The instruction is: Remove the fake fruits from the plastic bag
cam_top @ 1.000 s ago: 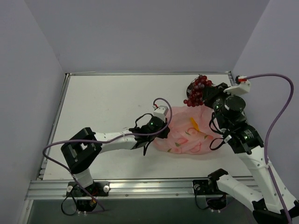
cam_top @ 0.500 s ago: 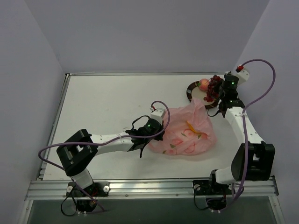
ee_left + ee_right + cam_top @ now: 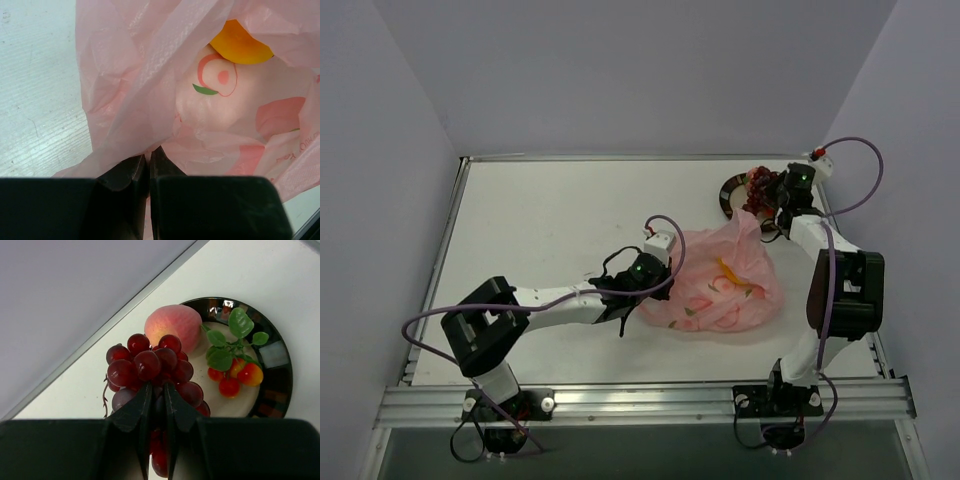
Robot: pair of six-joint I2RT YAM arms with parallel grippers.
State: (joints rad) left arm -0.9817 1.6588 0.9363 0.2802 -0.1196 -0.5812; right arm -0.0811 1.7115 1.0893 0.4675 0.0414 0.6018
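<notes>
The dark red grape cluster [image 3: 150,371] is pinched in the right claw [image 3: 157,392] at the plate's [image 3: 278,371] rim, beside the peach [image 3: 172,325] lying on it. A yellow-orange piece [image 3: 240,46] sits inside the plastic bag [image 3: 145,85]. The left claw [image 3: 149,162], pressed together, nips the bag's film above the surface [image 3: 550,220].

Thin pink plastic bag [image 3: 130,75] is looking crinkly, translucent; grapes [image 3: 147,365] are shining glossy; plate [image 3: 276,386] is gleaming; table [image 3: 35,100] is looking matt.
</notes>
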